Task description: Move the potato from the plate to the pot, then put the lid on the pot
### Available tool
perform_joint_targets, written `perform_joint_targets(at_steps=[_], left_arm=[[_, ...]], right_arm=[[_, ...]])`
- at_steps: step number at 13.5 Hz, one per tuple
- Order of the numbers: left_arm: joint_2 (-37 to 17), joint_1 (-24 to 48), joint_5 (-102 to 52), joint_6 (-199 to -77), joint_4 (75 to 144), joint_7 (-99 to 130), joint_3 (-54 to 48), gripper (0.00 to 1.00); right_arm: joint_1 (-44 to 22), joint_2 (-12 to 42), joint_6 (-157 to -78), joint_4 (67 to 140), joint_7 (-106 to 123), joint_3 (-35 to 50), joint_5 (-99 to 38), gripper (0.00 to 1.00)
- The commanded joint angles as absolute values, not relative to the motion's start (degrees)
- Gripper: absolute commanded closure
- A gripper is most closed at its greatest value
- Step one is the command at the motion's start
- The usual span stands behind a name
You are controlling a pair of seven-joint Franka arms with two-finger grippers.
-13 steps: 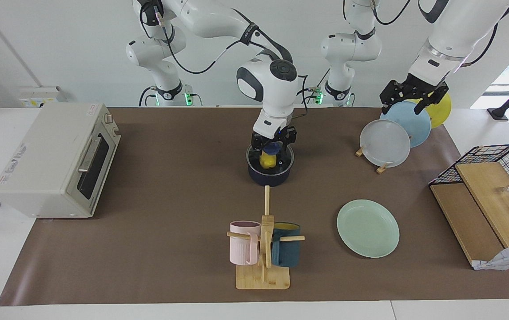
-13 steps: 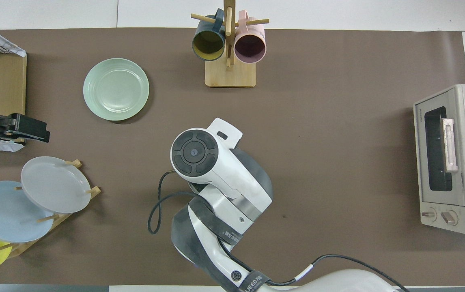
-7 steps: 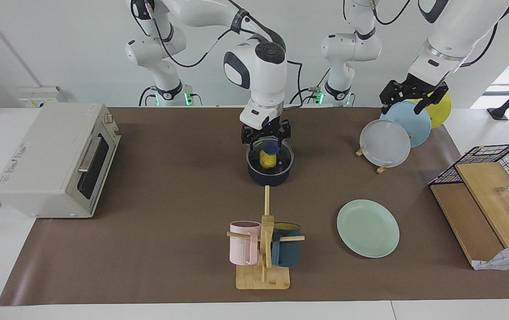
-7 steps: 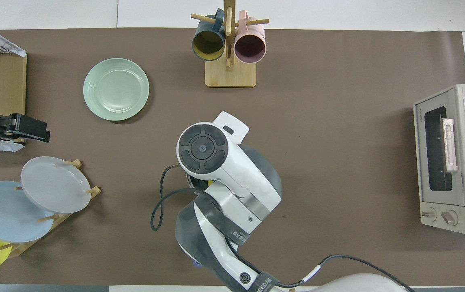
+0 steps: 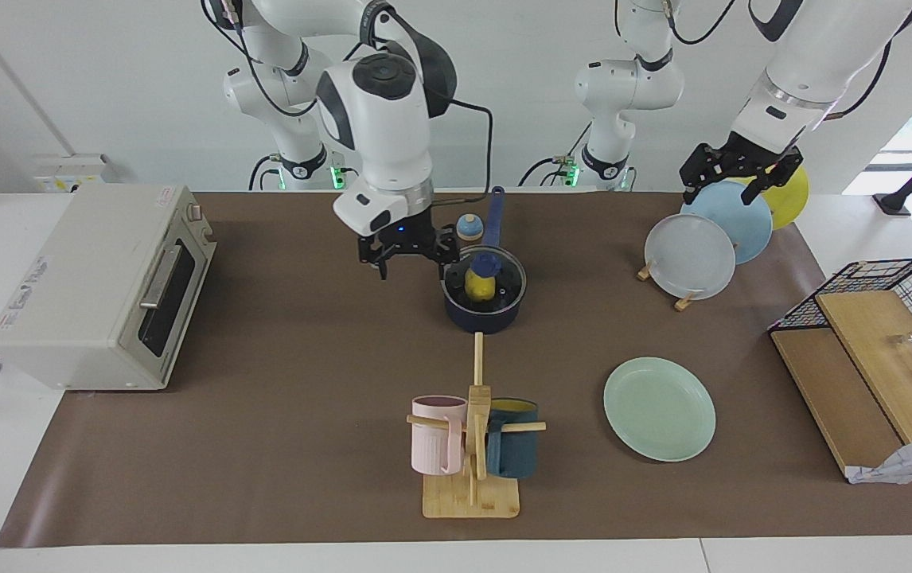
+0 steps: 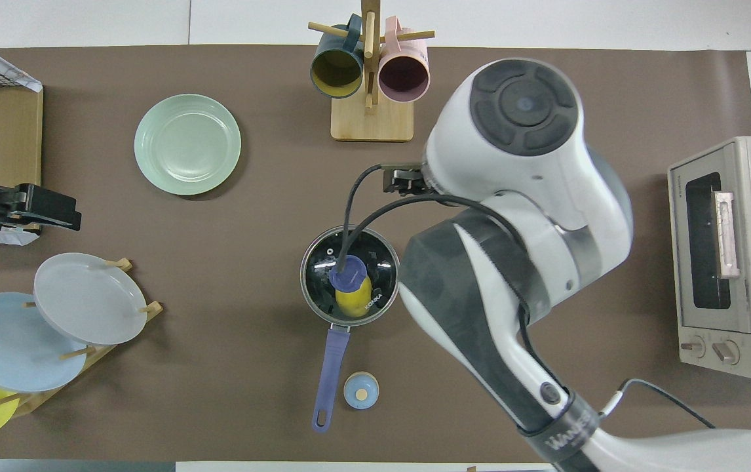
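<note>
The right gripper [image 5: 407, 256] hangs in the air with its fingers spread apart and nothing between them. It touches nothing. Just beside it, toward the left arm's end of the table, stands the pot [image 5: 485, 299] with the lid [image 5: 485, 274] sitting flat on its rim. The potato [image 5: 478, 288] shows yellow through the glass, inside the pot, under the lid's blue knob. The pot's long handle [image 6: 327, 379] points toward the robots, and a small bell [image 6: 361, 391] stands beside that handle.

The left gripper [image 5: 734, 177] waits over the plate rack [image 5: 687, 301] at its own end of the table, fingers likewise apart and holding nothing. The plate [image 5: 659, 408] lies bare on the mat, well apart from both grippers and farther from the robots than the pot.
</note>
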State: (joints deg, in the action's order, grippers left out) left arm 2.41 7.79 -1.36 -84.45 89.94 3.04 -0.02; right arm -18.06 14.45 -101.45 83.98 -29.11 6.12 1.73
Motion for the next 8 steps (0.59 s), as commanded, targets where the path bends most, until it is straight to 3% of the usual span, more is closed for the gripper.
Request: perform_joint_targets(at_steps=[1,8], left_arm=[[3.87,7.82,-0.7,-84.81,91.49,3.78,-0.26,0.0],[3.87,7.82,-0.7,-84.73,91.49,3.78,-0.26,0.0]], right_arm=[[-12.24,10.39,-95.21,84.64,-21.83,6.68,0.97,0.0],[-0.27,6.33,-90.89,86.57,-7.31,4.24,1.76,0.0]])
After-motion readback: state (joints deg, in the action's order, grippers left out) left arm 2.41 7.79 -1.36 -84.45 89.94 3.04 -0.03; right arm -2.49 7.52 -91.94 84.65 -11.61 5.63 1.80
